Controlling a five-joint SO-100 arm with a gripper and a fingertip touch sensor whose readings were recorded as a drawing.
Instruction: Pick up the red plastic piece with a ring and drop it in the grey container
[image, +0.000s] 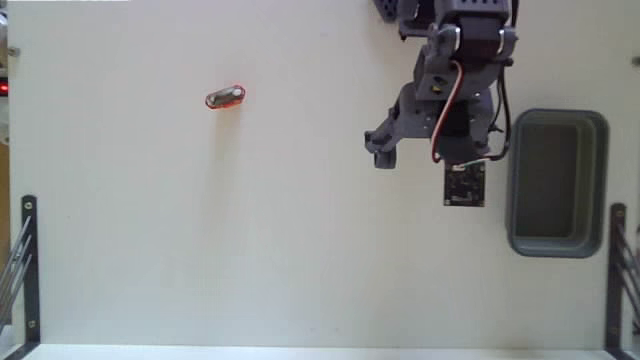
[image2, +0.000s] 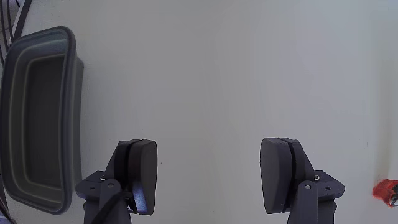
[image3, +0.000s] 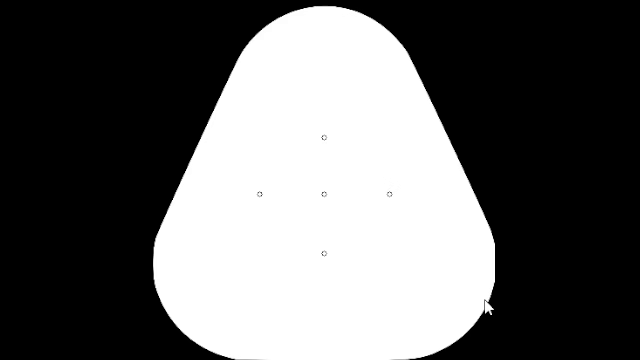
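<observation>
The red plastic piece with a ring (image: 225, 97) lies on the white table at the upper left of the fixed view; only its edge (image2: 385, 190) peeks in at the lower right of the wrist view. The grey container (image: 557, 246) stands at the right edge of the fixed view, and its rim (image2: 73, 93) fills the left side of the wrist view. My gripper (image: 425, 155) hangs over bare table just left of the container and far right of the red piece. It is open (image2: 214, 177), with nothing between its wide-apart fingers (image2: 144, 174).
A small black circuit board (image: 465, 185) rides on the arm beside the container. Dark metal brackets (image: 27, 265) stand at the lower left and lower right table edges. White tabletop stretches between the arm and the red piece.
</observation>
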